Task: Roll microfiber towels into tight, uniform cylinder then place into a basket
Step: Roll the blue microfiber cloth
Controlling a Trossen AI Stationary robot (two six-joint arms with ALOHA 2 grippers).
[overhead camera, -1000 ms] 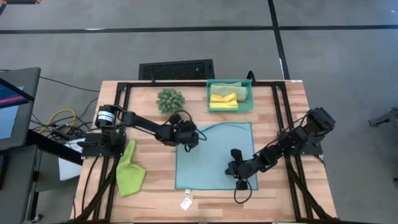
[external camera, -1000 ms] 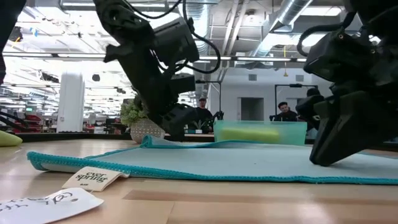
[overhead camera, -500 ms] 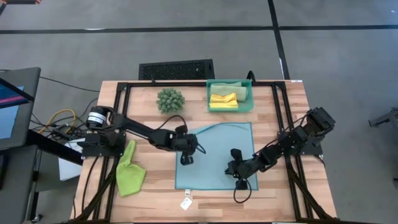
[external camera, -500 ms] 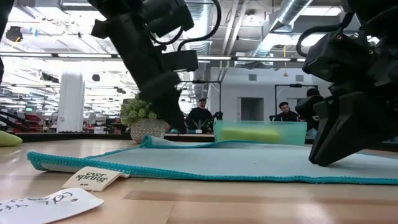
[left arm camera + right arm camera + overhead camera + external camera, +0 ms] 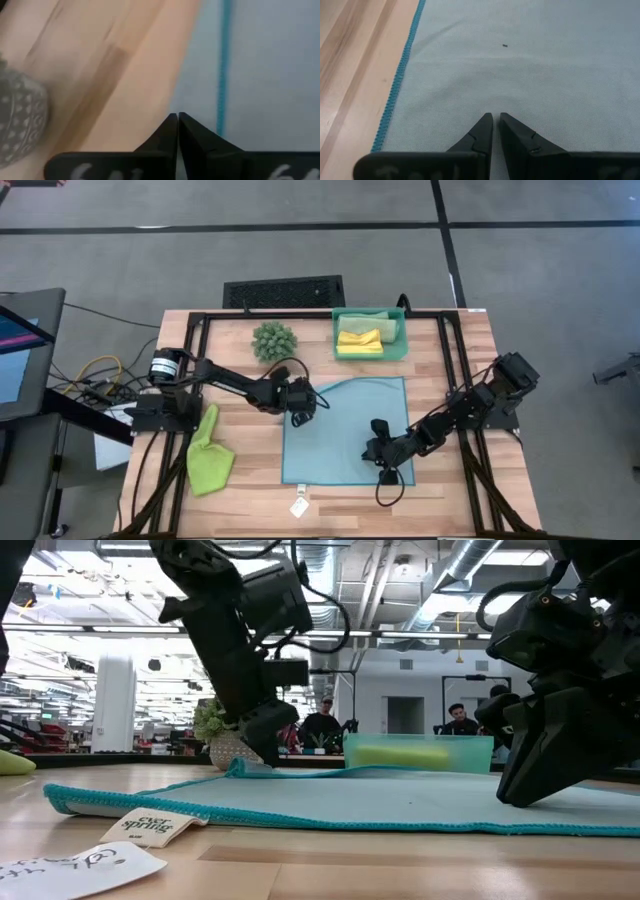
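Observation:
A light blue towel (image 5: pixel 345 430) lies spread flat on the wooden table. Its far-left corner (image 5: pixel 238 767) is bunched up a little. My left gripper (image 5: pixel 300 408) is shut at that corner, with its tips over the teal hem (image 5: pixel 221 90). My right gripper (image 5: pixel 388 468) stands slightly open on the same towel near its near-right part. A lime green towel (image 5: pixel 208 455) lies crumpled at the table's left. The teal basket (image 5: pixel 404 340) at the far edge holds a yellow towel (image 5: pixel 358 340) and a sage green one (image 5: pixel 377 317). My left gripper slants down at the towel's far-left corner, beside the hem (image 5: pixel 221 90); no cloth shows between its shut fingers, and I cannot tell whether it touches the towel. My right gripper presses its slightly parted fingertips (image 5: pixel 485 125) onto the flat blue cloth (image 5: pixel 495 95), slanting down from the table's right. The towel lies flat on the table under them.
A spiky green plant ball (image 5: pixel 274 340) stands at the far side, left of the basket. A black grille (image 5: pixel 283 290) lies beyond the table's far edge. White paper tags (image 5: pixel 298 506) lie at the near edge, in front of the towel.
My left gripper went out over the towel toward the near edge, then came back to the far-left corner, and it has shut. The towel has stayed flat where it was.

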